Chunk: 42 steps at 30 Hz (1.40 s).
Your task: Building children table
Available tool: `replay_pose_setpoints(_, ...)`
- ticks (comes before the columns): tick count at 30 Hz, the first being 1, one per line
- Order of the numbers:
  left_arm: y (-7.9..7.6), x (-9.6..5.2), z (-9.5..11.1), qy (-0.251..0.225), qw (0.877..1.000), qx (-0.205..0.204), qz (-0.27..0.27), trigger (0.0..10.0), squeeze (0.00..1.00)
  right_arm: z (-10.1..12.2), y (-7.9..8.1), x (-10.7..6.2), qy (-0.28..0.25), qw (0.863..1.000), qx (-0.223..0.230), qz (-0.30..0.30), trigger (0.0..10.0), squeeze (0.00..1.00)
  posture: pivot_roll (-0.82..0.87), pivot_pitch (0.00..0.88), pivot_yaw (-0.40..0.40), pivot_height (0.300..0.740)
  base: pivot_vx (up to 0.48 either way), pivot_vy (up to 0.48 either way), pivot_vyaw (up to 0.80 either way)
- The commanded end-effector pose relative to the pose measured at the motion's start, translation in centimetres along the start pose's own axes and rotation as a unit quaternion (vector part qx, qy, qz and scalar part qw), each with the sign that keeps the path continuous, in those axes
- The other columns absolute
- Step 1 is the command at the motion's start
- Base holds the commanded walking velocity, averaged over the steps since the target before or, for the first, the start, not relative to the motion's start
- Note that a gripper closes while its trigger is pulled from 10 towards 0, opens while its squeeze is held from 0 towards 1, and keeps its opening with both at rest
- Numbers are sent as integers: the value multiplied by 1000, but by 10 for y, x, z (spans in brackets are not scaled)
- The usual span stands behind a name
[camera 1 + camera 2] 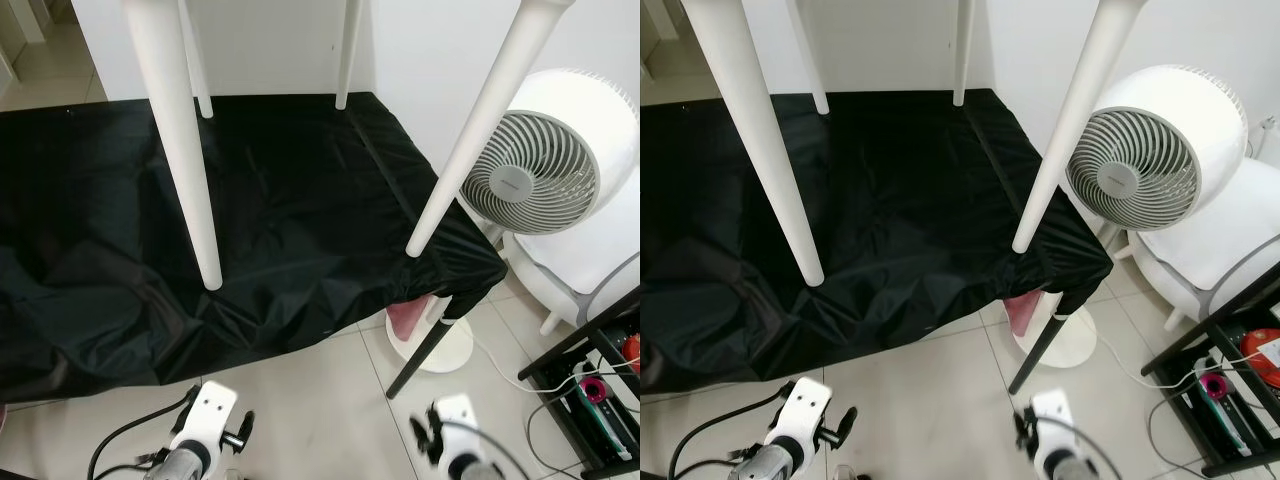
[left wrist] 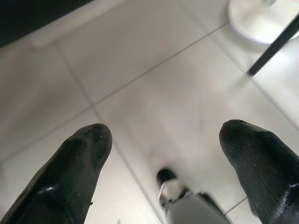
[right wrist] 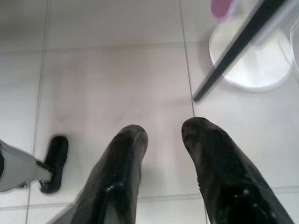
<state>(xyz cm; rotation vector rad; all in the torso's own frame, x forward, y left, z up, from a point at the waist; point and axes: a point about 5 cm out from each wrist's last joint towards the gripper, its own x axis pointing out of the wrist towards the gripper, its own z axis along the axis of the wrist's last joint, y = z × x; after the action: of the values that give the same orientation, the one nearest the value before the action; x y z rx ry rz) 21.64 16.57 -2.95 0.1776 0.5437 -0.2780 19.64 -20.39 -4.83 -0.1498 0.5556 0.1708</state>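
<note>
white table legs [image 1: 185, 150] stand on a black cloth [image 1: 280, 210]; beside it, a white fan [image 1: 545, 165], logo unreadable. left gripper [image 2: 163, 140] spread wide, right gripper [image 3: 161, 133] slightly parted, both empty over floor tiles [image 2: 154, 93].

Table legs [image 1: 185, 150] stand on the sheet [image 1: 280, 200]; a fan [image 1: 540, 170] sits right (perhaps on a stand).

Counted four tapered white wooden table legs [image 1: 185, 150], one round white plastic fan [image 1: 545, 165], one black glossy sheet [image 1: 260, 230].
</note>
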Motion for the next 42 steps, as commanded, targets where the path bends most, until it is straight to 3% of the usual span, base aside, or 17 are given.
replay_pose_setpoints(1, 5, 2, -15, 30, 998, -51, 36, 10000, 0, -13, -2, -2, 35, 999, 25, -21, 10000, 0, 51, 76, 9, 740, 0, 0, 0)
replay_pose_setpoints(2, 5, 2, -15, 30, 998, -51, 36, 10000, 0, -13, -2, -2, 35, 999, 25, -21, 10000, 0, 51, 76, 9, 740, 0, 0, 0)
replay_pose_setpoints(4, 8, 5, -26, 58, 991, -111, 46, 10000, 0, -25, 0, -4, 71, 996, 34, -33, 10000, 0, 47, 66, 17, 740, 0, 0, 0)
replay_pose_setpoints(8, 9, 5, -32, 77, 987, -129, 51, 10000, 0, -33, 1, -6, 94, 994, 36, -41, 10000, 0, 47, 57, 19, 740, 0, 0, 0)
replay_pose_setpoints(16, 6, 11, -28, 53, 995, -68, 52, 10000, 0, -49, 8, -11, 146, 987, 50, -48, 10000, 0, 48, 44, -2, 740, 0, 0, 0)
replay_pose_setpoints(17, 3, 8, -37, 81, 993, -63, 53, 10000, 0, -51, 12, -10, 157, 986, 44, -39, 10000, 0, 46, 40, -2, 740, 0, 0, 0)
replay_pose_setpoints(20, 3, 8, -37, 81, 993, -63, 53, 10000, 0, -51, 12, -10, 157, 986, 44, -39, 10000, 0, 46, 40, -2, 740, 0, 0, 0)
replay_pose_setpoints(22, -4, 1, -56, 141, 987, -60, 38, 10000, 0, -50, 16, -8, 160, 986, 38, -30, 10000, 0, 36, 22, 19, 740, 0, 0, 0)
replay_pose_setpoints(25, -9, -4, -68, 179, 982, -53, 37, 10000, 0, -47, 20, -5, 162, 986, 27, -27, 10000, 0, 16, 12, 44, 740, 0, 0, 0)
replay_pose_setpoints(31, -15, 0, -62, 168, 985, -24, 16, 10000, 0, -45, 23, -3, 161, 986, 37, -35, 10000, 0, -16, 0, 89, 740, 0, 0, 0)
replay_pose_setpoints(35, -15, 2, -60, 166, 986, -18, 8, 10000, 0, -48, 26, -4, 164, 985, 38, -35, 10000, 0, -18, 0, 87, 740, 0, 0, 0)
replay_pose_setpoints(37, -16, 4, -56, 160, 987, 10, -9, 10000, 0, -53, 28, -8, 175, 984, 33, -32, 10000, 0, -16, 0, 81, 740, 0, 0, 0)
replay_pose_setpoints(42, -19, 5, -55, 158, 986, 36, -29, 10000, 0, -56, 27, -10, 182, 982, 30, -30, 10000, 0, -22, 0, 60, 740, 0, 0, 0)
